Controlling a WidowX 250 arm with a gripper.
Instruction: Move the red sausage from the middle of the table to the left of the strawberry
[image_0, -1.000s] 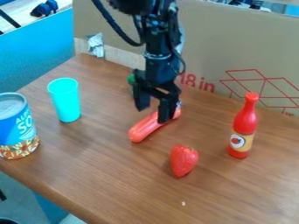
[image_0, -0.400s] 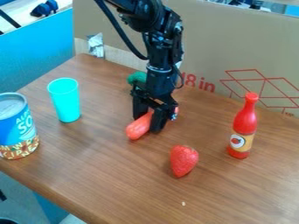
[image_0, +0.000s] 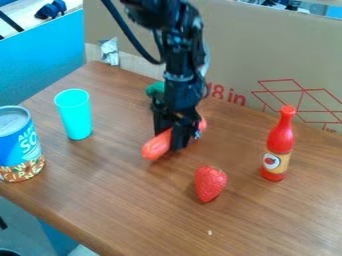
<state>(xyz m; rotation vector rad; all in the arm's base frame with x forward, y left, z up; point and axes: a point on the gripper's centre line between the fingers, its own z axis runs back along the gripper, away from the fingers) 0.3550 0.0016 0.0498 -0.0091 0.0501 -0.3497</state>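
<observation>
The black gripper (image_0: 169, 137) hangs down at the middle of the table, its two fingers one on each side of an orange-red sausage-like toy (image_0: 155, 146) and closed against it. The toy lies slantwise on the wood, its near end sticking out to the lower left and its far end showing to the right of the fingers; the gripper hides its middle. A red strawberry (image_0: 210, 183) lies in front and to the right. Behind the gripper, to its left, is a green object (image_0: 155, 90), partly hidden.
A turquoise cup (image_0: 75, 115) stands left on the wooden table (image_0: 120, 195), with a blue can (image_0: 20, 145) at the left edge. A red bottle (image_0: 278, 145) stands upright on the right. A cardboard panel (image_0: 267, 55) rises along the back.
The gripper has come down and a little left around the sausage-like toy, and its fingers have drawn together. The toy has shifted slightly left. More of the green object shows.
</observation>
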